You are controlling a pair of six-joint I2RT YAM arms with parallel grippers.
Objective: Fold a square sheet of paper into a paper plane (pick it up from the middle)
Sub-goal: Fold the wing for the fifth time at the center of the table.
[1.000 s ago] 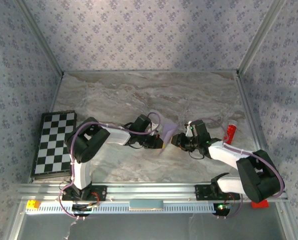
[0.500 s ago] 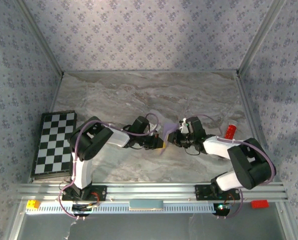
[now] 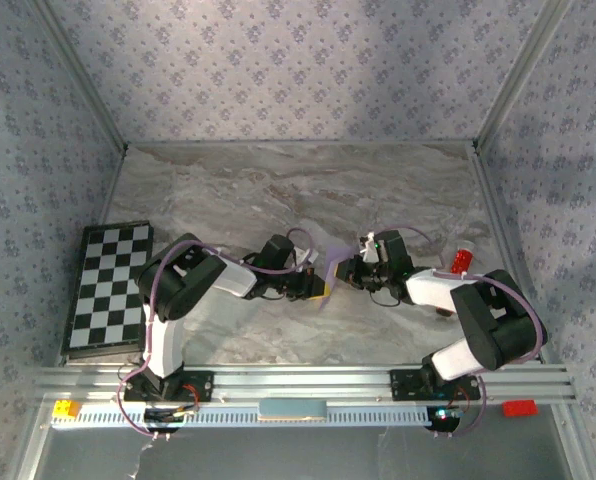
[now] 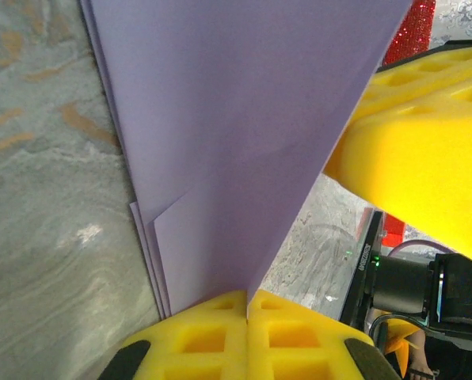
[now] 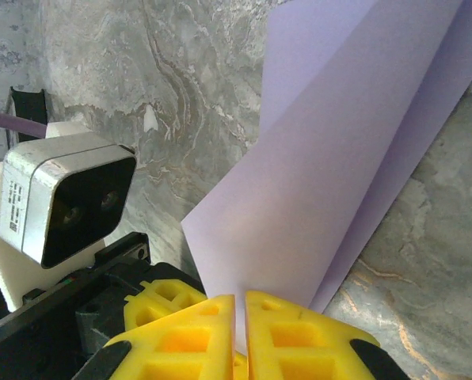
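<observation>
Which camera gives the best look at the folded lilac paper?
The left wrist view: the lilac paper is close up, its stacked layers and edges plain. The right wrist view shows one creased flap; the top view a small, distant sliver.

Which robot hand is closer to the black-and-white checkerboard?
Left. The left gripper is right of the chequered board, pinching the folded paper; the right gripper pinches that paper from farther right.

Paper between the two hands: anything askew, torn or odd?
Slightly: in the left wrist view the paper has layer edges fanned out unevenly beside the left hand, not lined up. No tear visible. The right hand also pinches it.
</observation>
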